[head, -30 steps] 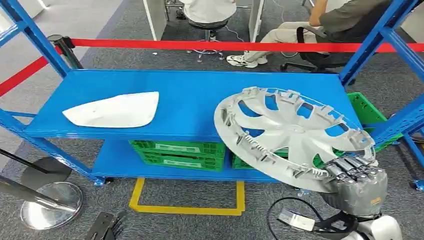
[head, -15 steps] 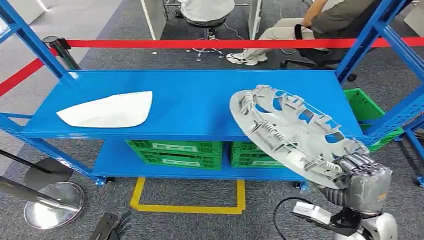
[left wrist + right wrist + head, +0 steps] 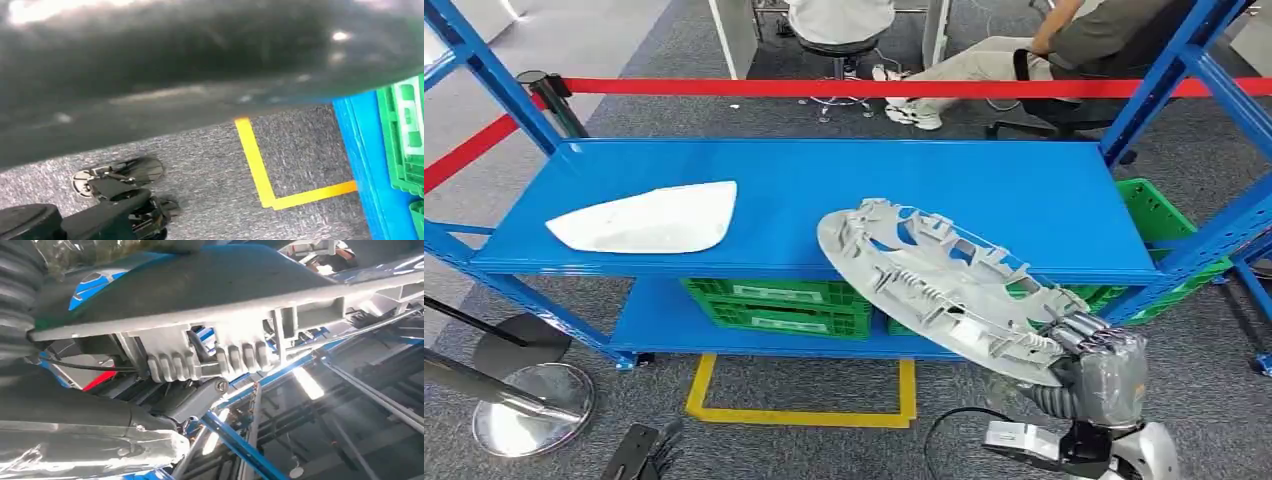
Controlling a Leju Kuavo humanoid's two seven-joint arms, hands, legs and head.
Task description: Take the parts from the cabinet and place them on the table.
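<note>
Blue shelf (image 3: 824, 215): right hand (image 3: 1104, 372) grips grey hubcap (image 3: 934, 285); no readable labels

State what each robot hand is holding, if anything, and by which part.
The right hand grips the grey wheel cover at its rim, on the edge nearest the robot. The left hand holds nothing.

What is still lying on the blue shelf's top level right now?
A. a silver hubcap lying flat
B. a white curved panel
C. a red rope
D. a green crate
B. The white curved panel lies flat on the left of the blue shelf, while the right hand holds the hubcap tilted at the shelf's front edge.
</note>
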